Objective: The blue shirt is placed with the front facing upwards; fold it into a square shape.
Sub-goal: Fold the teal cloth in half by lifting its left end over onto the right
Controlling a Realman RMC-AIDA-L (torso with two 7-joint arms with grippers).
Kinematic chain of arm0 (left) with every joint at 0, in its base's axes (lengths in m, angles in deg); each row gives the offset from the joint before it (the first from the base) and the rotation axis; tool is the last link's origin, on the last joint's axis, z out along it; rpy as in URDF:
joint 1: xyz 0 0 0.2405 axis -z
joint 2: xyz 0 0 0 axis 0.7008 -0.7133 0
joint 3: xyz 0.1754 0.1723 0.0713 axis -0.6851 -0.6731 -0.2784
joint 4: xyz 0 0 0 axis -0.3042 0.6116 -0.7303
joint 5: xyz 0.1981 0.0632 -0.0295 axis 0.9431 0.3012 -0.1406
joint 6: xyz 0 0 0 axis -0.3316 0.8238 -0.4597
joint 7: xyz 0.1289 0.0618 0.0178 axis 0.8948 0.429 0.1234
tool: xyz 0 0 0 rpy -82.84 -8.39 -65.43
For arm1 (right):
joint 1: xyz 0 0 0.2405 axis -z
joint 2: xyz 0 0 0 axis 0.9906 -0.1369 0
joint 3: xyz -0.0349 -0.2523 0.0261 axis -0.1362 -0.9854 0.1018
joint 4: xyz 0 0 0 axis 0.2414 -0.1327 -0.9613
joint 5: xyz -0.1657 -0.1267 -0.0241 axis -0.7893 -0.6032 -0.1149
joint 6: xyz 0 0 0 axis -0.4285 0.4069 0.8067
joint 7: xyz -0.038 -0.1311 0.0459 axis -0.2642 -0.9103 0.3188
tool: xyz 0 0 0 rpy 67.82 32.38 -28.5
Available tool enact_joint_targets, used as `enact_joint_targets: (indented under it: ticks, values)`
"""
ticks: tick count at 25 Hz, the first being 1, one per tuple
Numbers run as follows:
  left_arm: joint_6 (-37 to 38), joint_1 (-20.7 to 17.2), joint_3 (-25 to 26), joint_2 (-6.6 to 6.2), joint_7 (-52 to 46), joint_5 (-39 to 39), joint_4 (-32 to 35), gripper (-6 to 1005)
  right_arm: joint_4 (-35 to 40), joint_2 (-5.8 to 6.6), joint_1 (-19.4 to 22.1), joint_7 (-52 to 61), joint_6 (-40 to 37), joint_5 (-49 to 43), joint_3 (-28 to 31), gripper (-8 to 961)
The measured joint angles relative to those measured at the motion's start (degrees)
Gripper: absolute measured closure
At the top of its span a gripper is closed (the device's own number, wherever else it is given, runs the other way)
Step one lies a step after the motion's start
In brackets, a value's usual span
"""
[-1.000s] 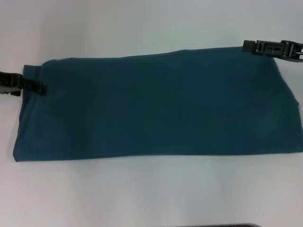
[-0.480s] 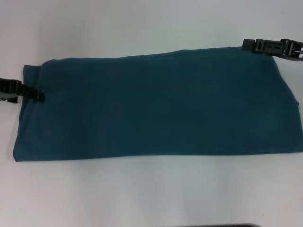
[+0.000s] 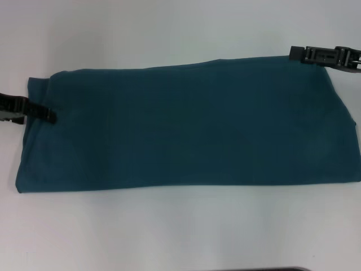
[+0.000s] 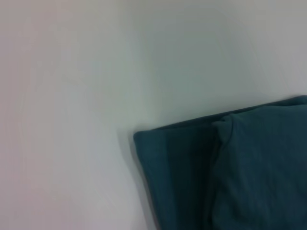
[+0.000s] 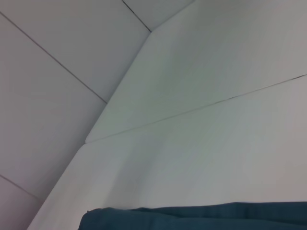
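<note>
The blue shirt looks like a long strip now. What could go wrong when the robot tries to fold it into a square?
1. The blue shirt lies slanted, its right end higher, so folded edges may not line up.
2. The left end effector sits at the left edge near layered fabric; it might catch only one layer.
3. The right end effector is at the far right corner, near the picture's edge, so that end could drag unevenly.

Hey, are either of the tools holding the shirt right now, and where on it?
The left one is not; for the right one it cannot be told. The left tool sits at the blue shirt's left edge, the right tool at its far right corner; whether either is open doesn't show.
</note>
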Motion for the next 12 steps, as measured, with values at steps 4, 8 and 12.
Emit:
enact_joint_targets:
  ticks: [4,8,12]
  values:
    - [-0.2,0.0,0.0,0.08,-0.2,0.0,0.0,102,0.0,0.0,0.1,0.0,0.0,0.0,0.1,236]
    - [-0.4,0.0,-0.1,0.1,-0.4,0.0,0.1,103,0.0,0.0,0.1,0.0,0.0,0.0,0.1,236]
    - [-0.4,0.1,-0.2,0.56,-0.3,0.0,0.1,104,-0.1,0.0,0.1,0.0,0.0,0.0,0.1,236]
